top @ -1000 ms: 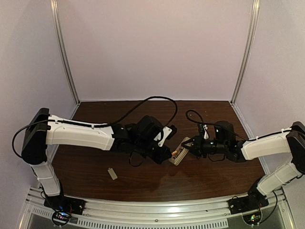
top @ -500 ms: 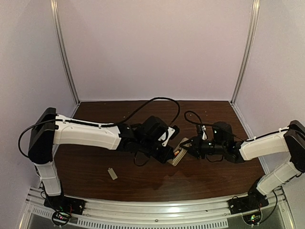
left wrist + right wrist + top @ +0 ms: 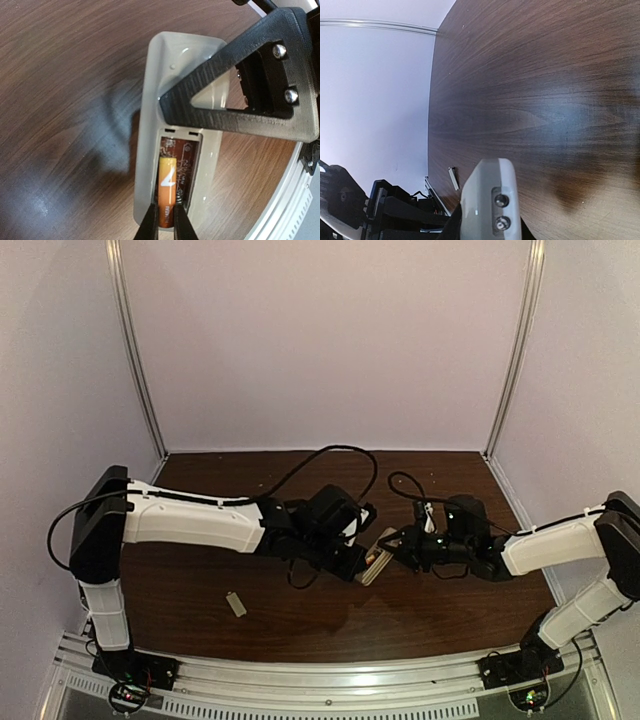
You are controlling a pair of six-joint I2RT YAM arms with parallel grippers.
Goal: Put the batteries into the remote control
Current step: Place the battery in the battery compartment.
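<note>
The remote control (image 3: 379,558) is held off the table mid-scene, with its beige-grey back (image 3: 150,125) up and the battery bay open. My right gripper (image 3: 393,548) is shut on it; one black finger (image 3: 235,110) crosses its upper half, and its emitter end (image 3: 490,200) shows between the jaws of the right gripper (image 3: 490,232). An orange battery (image 3: 167,182) lies along the bay's left slot, next to a spring. My left gripper (image 3: 166,226) is shut on the battery's near end, which reaches to the remote's end edge. In the top view, the left gripper (image 3: 362,565) meets the remote from the left.
A small flat grey cover piece (image 3: 236,604) lies on the dark wooden table (image 3: 300,625) near the front left, also seen as the cover piece (image 3: 453,178) in the right wrist view. Pale walls enclose the table on three sides. Cables loop over both arms.
My left arm has pushed to the right, towards the remote, with the battery in its grip. The right gripper and the remote have shifted slightly left.
</note>
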